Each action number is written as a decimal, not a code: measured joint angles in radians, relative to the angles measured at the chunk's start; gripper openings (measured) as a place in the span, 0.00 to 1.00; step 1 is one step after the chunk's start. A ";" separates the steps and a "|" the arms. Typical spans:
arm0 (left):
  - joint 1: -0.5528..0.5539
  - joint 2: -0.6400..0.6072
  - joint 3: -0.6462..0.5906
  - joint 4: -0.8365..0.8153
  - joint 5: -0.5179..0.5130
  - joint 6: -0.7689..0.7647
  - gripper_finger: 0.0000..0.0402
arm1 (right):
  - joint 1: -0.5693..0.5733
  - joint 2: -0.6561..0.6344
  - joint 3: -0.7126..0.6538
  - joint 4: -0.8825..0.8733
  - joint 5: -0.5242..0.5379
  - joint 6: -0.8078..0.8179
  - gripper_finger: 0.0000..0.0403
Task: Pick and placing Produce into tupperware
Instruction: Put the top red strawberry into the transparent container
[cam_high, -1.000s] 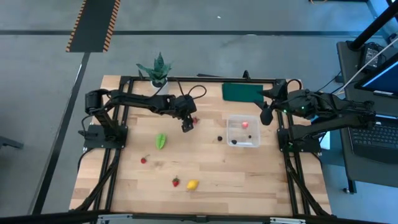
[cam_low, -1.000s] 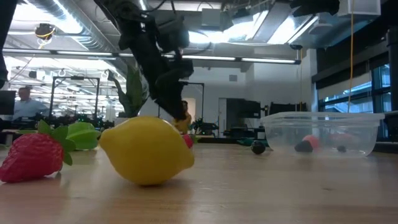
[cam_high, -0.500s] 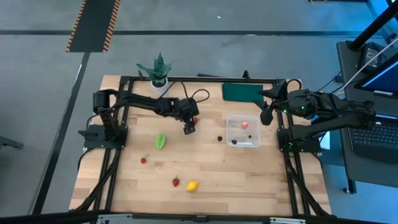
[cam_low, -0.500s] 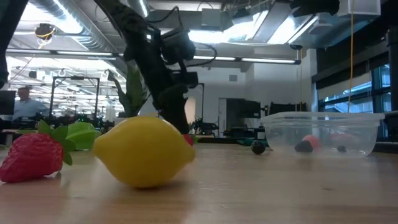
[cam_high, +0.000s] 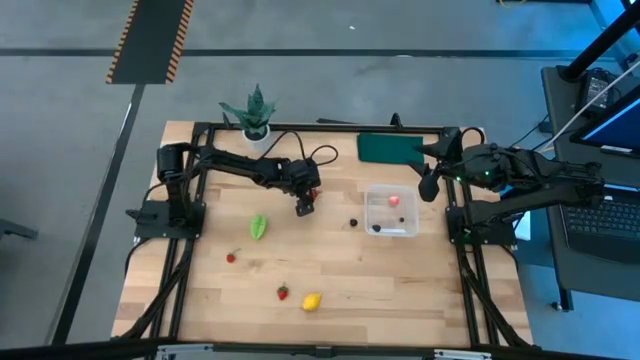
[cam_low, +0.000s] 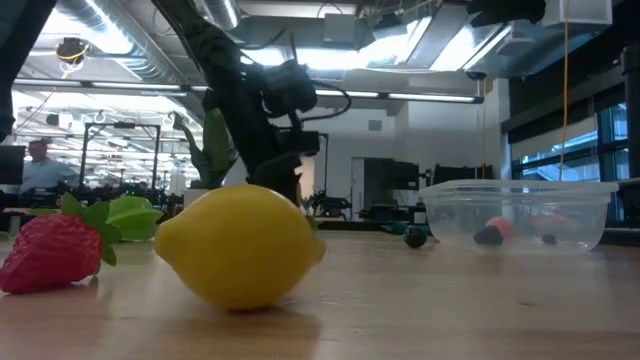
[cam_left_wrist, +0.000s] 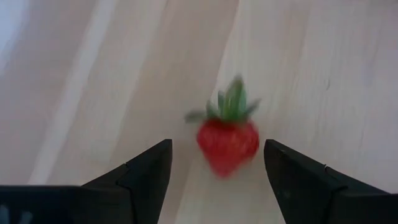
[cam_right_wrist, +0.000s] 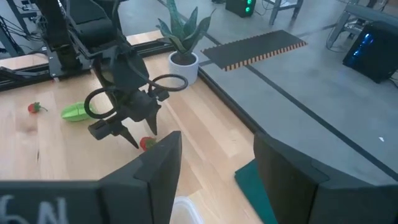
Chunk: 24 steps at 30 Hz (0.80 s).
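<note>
High view. The tupperware serves as the landmark; it stands on the desk and already holds a pink round fruit and a dark berry. The left hand is poised well to the left of the tupperware, over a small strawberry that is partly hidden under it here. One dark berry lies just left of the tupperware; the green leafy piece, a red berry, a second strawberry and the lemon lie farther off to its left and nearer the front edge. The right hand waits just beyond the tupperware's right far corner, released and empty.

Low view. The lemon and a strawberry fill the foreground; the tupperware is seen at the right, and the left arm descends behind the lemon.

Left wrist view. The target strawberry rests on the desk between the two dark fingers, which stand apart and clear of it: the hand is released, nothing grasped.

Right wrist view. The left hand is seen tip-down beside the red strawberry.

Step in hand, by judgement: approach for the pick. The next move calls for lowering, closing on the strawberry, then carrying it rightward to the tupperware.
</note>
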 joint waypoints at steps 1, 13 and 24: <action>0.000 0.006 0.000 0.010 0.005 0.000 0.61 | 0.000 0.000 0.000 0.000 0.000 0.000 0.51; 0.000 0.037 0.001 0.061 0.014 -0.005 0.59 | 0.000 0.000 0.000 -0.001 0.000 -0.018 0.51; -0.003 0.037 0.001 0.053 0.014 -0.006 0.37 | 0.000 0.000 0.000 -0.001 0.000 -0.018 0.51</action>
